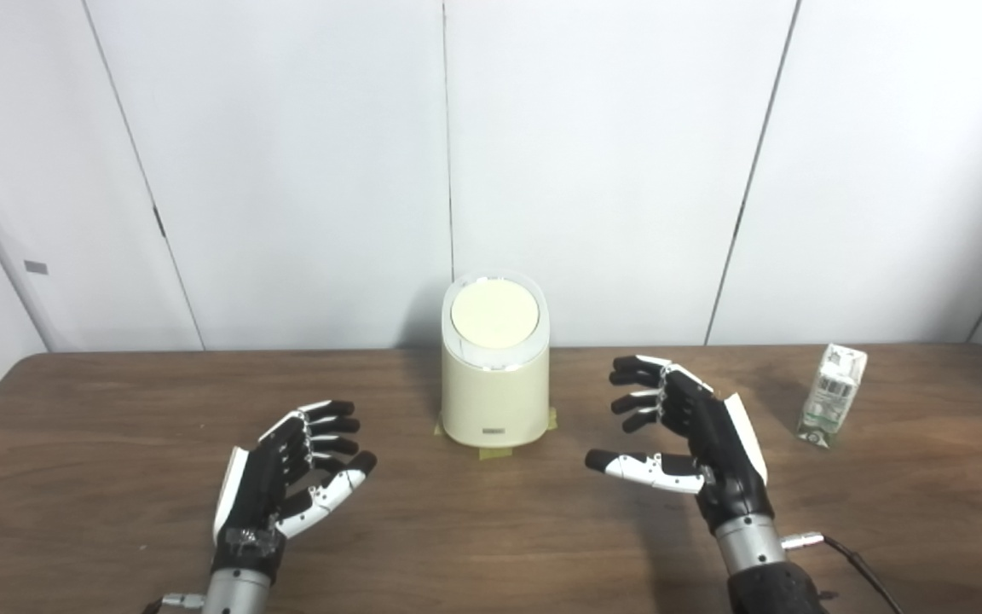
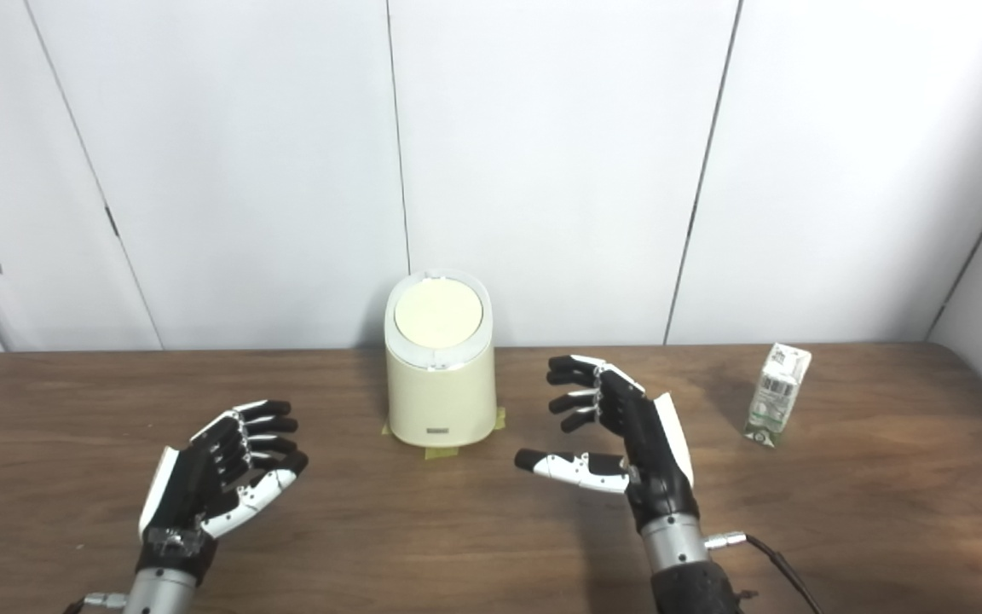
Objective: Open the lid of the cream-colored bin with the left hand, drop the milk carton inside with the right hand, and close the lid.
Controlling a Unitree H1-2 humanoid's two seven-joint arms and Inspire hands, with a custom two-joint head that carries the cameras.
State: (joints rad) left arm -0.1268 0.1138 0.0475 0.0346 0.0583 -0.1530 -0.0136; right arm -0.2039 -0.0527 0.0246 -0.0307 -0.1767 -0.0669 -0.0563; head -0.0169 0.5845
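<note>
Count: 1 bin, 1 lid, 1 carton, 2 hands, 1 desk.

Cream-colored bin [image 1: 495, 384] stands upright at mid-desk, close to the far edge, w/ bits of yellowish tape [image 1: 491, 452] showing under its base at front and both sides. Its round lid [image 1: 494, 313] is down, sitting flat inside the white rim, tilted a little toward the camera. Small label on the front wall near the bottom, too small to read.

Milk carton [image 1: 834, 395] is upright near the far right corner of the desk [image 1: 99, 477], well apart from the bin and to the right of the right hand. White w/ green print, gabled top; text not legible.

Left hand [image 1: 286, 482] hovers over the near left part of the desk, palm turned inward, fingers spread and lightly curled, thumb apart, holding nothing. It sits to the left of and nearer than the bin, not touching it.

Right hand [image 1: 696, 435] is over the near right-centre, between bin and carton, fingers wide and pointing left toward the bin, thumb stuck out low. Also empty. A thin black cable [image 1: 857, 563] runs off its wrist toward the near edge.

Behind the far edge: plain white wall panels [image 1: 610, 162] w/ dark seams.
</note>
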